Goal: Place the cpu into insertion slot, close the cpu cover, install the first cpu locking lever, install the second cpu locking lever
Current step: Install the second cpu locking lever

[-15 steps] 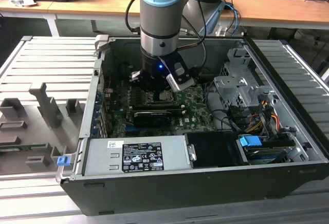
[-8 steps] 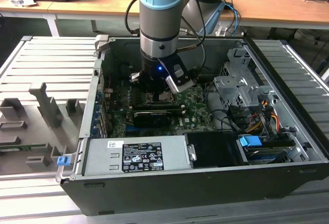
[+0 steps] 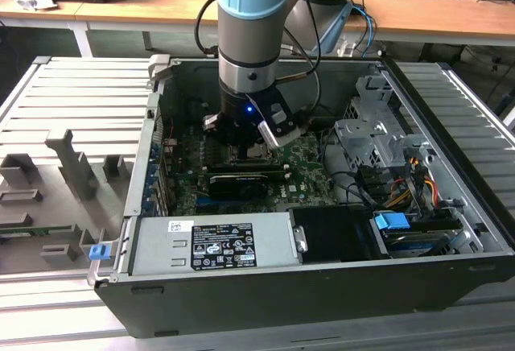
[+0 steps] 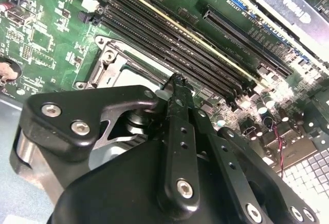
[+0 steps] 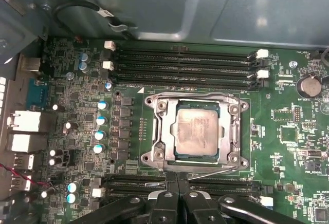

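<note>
Down inside the open computer case [image 3: 451, 206], the gripper [image 5: 177, 185] hovers at the socket's edge, fingers pressed together, holding nothing. The cpu [image 5: 198, 131], a dull silvery square, sits in the insertion slot [image 5: 234, 154] with the cpu cover [image 5: 162, 131] closed around it. Judgement: press the thin wire lever [image 5: 216, 171] slowly, staying off the green board [image 5: 293, 131].

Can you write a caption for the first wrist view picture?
The cpu sits in its insertion slot on the green motherboard.
</note>
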